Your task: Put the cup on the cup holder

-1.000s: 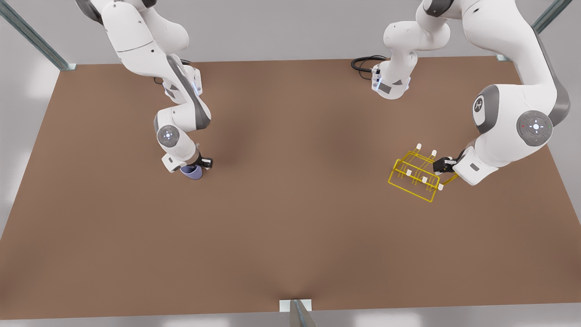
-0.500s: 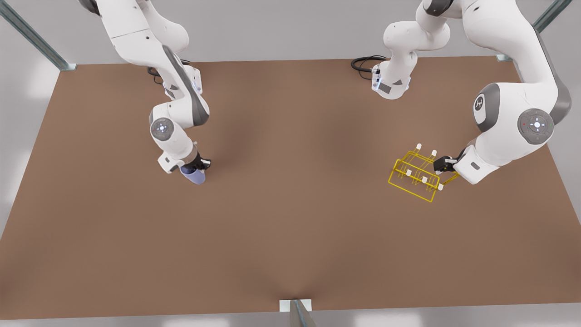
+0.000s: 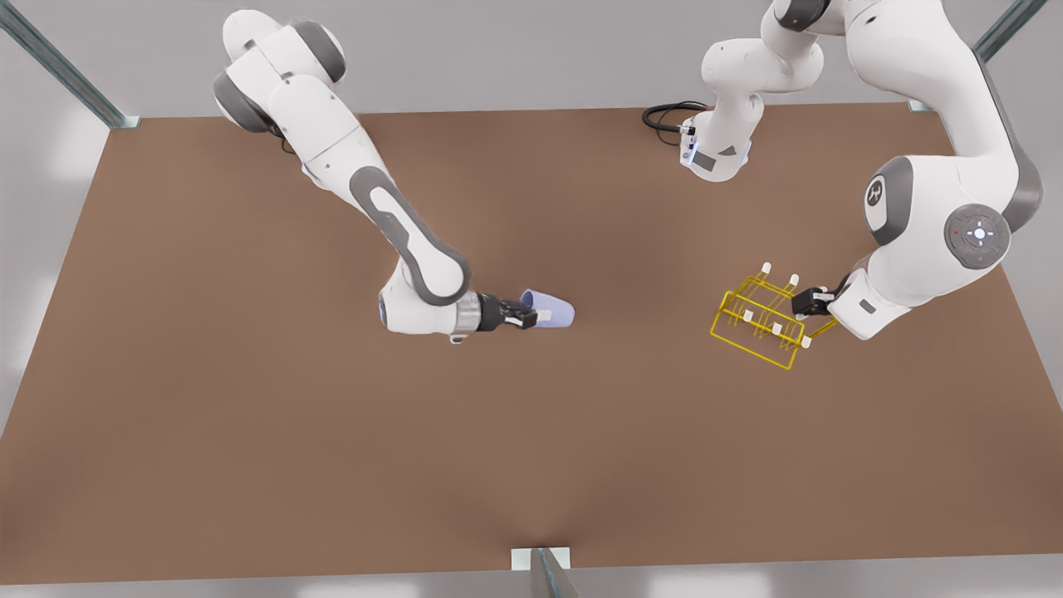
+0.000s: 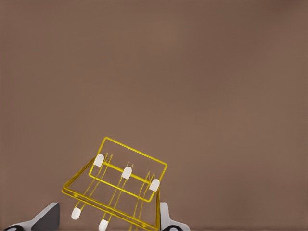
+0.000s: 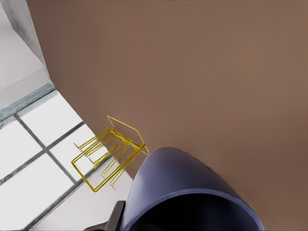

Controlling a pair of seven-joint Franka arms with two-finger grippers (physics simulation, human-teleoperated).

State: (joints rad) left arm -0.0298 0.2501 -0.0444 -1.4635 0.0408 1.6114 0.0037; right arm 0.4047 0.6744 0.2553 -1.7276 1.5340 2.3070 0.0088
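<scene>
Right gripper (image 3: 531,317) is clamping its jaws on the cup (image 3: 550,309), holding it on its side above the table (image 3: 249,432) near mid-scene, base pointing toward the cup holder (image 3: 760,322), well apart from it. Cup holder is sitting on the table at the front view's right. Left gripper (image 3: 807,303) is holding its jaws open at the holder's right edge.

pale lavender-blue cup (image 3: 551,309) tipped sideways, lifted off the table, well apart from the cup holder (image 3: 762,322), a bright yellow wire rack with white-tipped prongs, resting on the table
</scene>
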